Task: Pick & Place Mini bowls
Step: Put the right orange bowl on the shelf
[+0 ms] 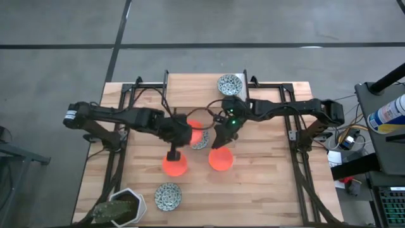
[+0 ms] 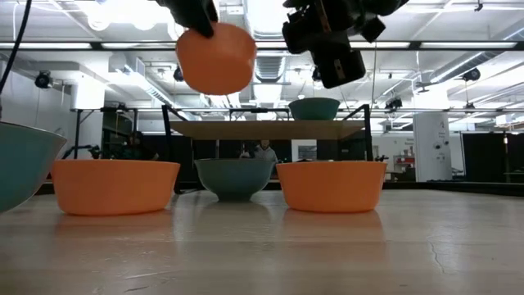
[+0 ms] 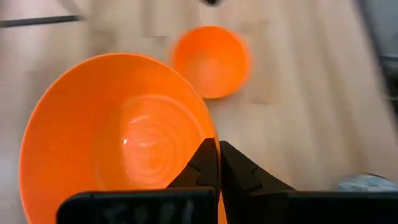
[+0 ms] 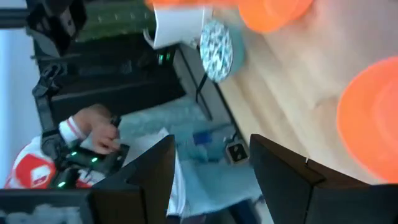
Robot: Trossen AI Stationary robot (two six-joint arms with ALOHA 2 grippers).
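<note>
My left gripper (image 1: 184,134) is shut on an orange mini bowl (image 1: 197,135), which is lifted high above the table's middle and shows tilted in the low view (image 2: 215,57). Two more orange bowls (image 1: 175,166) (image 1: 221,159) stand on their bases nearer the near edge. A speckled bowl (image 1: 201,143) sits under the held one, half hidden. Other speckled bowls rest by the far edge (image 1: 230,83) and the near edge (image 1: 168,196). My right gripper (image 1: 221,135) hovers open just right of the held bowl, over the right orange bowl, and touches nothing. My left gripper holds the orange bowl by its rim (image 3: 208,138), pinched with one finger (image 3: 200,167) inside the bowl and the other (image 3: 239,171) outside its wall. The bowl is lifted clear of the table and tilted, its hollow facing the wrist camera.
A white hexagonal plant pot (image 1: 124,207) stands at the near left corner. Black arm frames (image 1: 292,126) run along both sides of the table. A person's hand (image 4: 94,132) shows beyond the table in the right wrist view. Bare wood lies to the near right.
</note>
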